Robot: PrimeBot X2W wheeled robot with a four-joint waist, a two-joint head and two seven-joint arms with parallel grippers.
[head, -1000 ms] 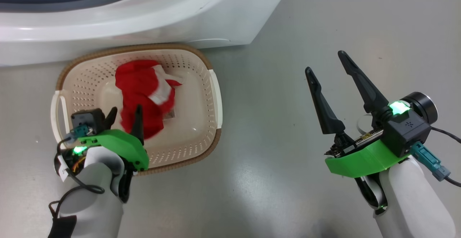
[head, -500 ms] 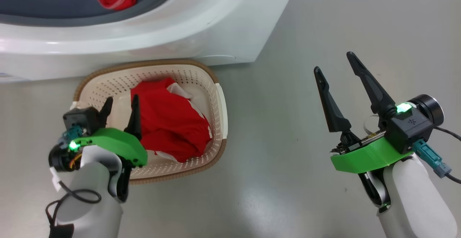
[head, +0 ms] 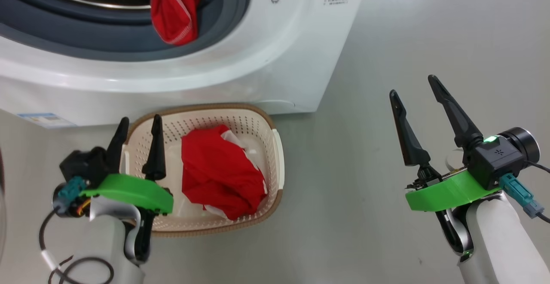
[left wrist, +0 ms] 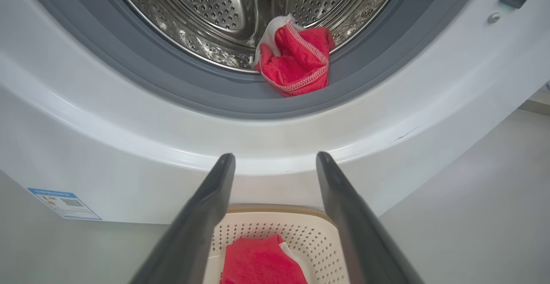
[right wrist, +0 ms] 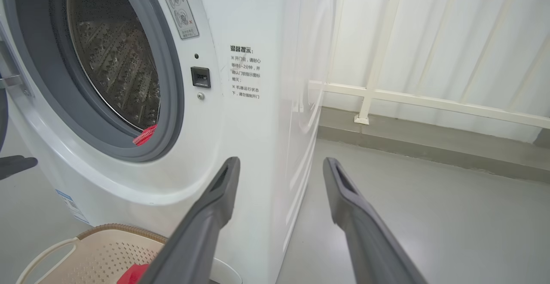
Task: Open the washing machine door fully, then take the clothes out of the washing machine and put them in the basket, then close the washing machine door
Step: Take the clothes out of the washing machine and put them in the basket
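The white washing machine stands with its grey-ringed opening uncovered. A red cloth hangs over the ring's lower lip, with the steel drum behind that cloth. The door shows as no more than a dark sliver at the head view's left edge. The cream basket sits on the floor against the machine, and a red-and-white cloth lies inside it. My left gripper hangs open and empty over the basket's left rim, pointing at the machine. My right gripper is open and empty over the floor to the right.
The floor is grey and smooth. A small blue label marks the machine's lower front corner, and a door latch socket sits right of the opening. White curtains and a pale rail run behind the machine's right side.
The head camera has tilted up, showing more of the machine. My left gripper has drawn back from inside the basket to its left rim. The red cloth has settled in the basket.
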